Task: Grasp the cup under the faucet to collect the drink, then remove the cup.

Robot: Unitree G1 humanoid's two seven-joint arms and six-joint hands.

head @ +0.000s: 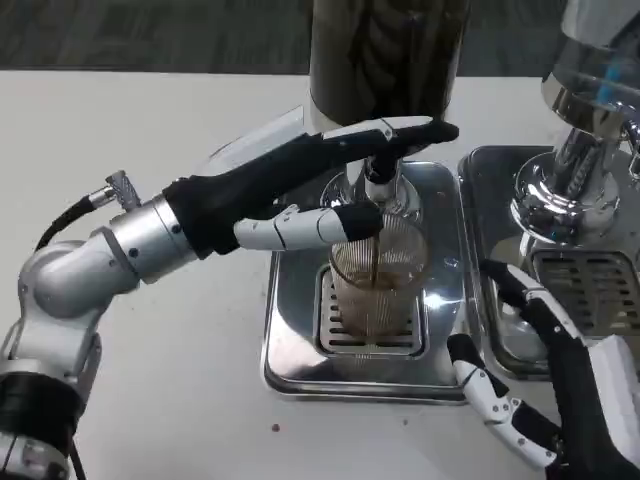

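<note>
A clear ribbed cup (380, 295) stands on the grate of a steel drip tray (290, 350), right under the faucet (380, 185). A thin brown stream runs into the cup, and brown drink fills its lower part. My left hand (300, 180) reaches in from the left, its fingers stretched over the top of the faucet and its thumb lying at the cup's near-left rim. It grips nothing. My right hand (540, 370) sits at the lower right with fingers spread, a short gap away from the cup's right side.
A dark drink tank (385, 50) rises behind the faucet. A second chrome dispenser (585, 110) with its own drip tray (490, 180) stands at the right, just behind my right hand. White table (150, 380) lies to the left and front.
</note>
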